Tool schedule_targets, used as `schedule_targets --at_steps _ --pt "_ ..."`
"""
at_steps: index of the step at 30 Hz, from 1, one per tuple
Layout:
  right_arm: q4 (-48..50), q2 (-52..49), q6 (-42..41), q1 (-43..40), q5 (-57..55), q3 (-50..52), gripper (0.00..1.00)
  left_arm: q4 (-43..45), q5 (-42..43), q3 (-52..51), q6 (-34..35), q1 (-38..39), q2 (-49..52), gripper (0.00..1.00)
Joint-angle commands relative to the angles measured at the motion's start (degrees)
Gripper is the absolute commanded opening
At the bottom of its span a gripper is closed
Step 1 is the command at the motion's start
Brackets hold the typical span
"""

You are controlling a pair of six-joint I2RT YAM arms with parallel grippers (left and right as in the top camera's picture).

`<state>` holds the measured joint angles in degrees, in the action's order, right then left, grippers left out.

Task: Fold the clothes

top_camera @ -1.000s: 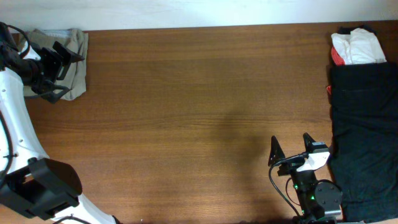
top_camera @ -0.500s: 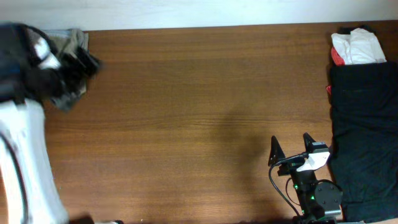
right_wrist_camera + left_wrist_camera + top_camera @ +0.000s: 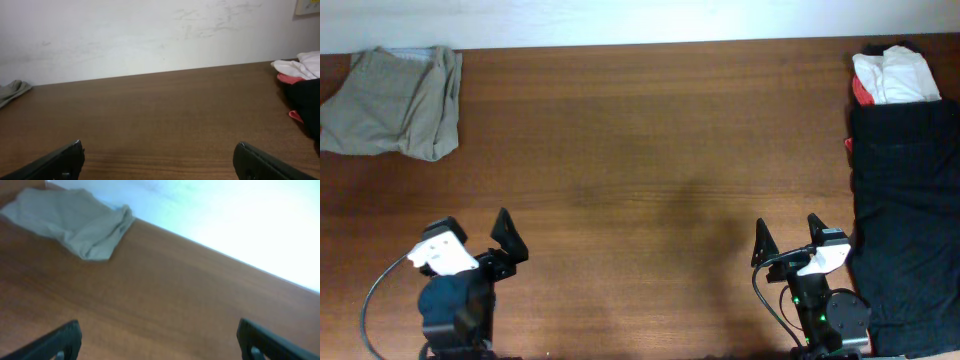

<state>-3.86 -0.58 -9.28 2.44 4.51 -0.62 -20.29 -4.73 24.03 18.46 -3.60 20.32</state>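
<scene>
The khaki-beige shorts (image 3: 395, 103) lie folded into a compact wrinkled bundle at the table's far left corner. They also show in the left wrist view (image 3: 75, 222) and as a sliver at the left edge of the right wrist view (image 3: 11, 91). My left gripper (image 3: 480, 243) is open and empty near the front left edge, well away from the shorts; its fingers frame bare table in the left wrist view (image 3: 160, 340). My right gripper (image 3: 788, 240) is open and empty at the front right, seen too in the right wrist view (image 3: 160, 160).
A black garment (image 3: 905, 220) covers the right edge of the table. A small white and red bundle (image 3: 890, 78) sits at its far end, also in the right wrist view (image 3: 300, 67). A white wall runs behind the table.
My left arm has pulled back from the shorts at the far left corner to the front left edge, leaving the shorts lying free. The right arm has not moved.
</scene>
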Motion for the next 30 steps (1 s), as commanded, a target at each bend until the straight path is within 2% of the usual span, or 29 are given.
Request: schedule_targets --at_steps 1,7,13,17,30 --pt "-0.3 0.4 -0.6 -0.3 0.2 0.3 0.99 6.5 5.0 -5.8 -10.7 0.1 -3.0 0.99" --pt "-0.3 0.4 -0.6 -0.3 0.2 0.3 0.99 15.3 5.0 -14.5 -14.8 0.1 -11.0 0.99" --pt "-0.3 0.4 -0.6 -0.3 0.2 0.3 0.99 22.4 4.5 -23.5 -15.1 0.1 -17.3 0.99" --pt "-0.3 0.4 -0.6 -0.3 0.2 0.3 0.99 15.6 2.5 -23.6 -15.6 -0.8 -20.0 0.99" --pt "-0.3 0.4 -0.6 -0.3 0.2 0.3 0.99 15.7 2.4 -23.5 -15.7 -0.9 -20.0 0.99"
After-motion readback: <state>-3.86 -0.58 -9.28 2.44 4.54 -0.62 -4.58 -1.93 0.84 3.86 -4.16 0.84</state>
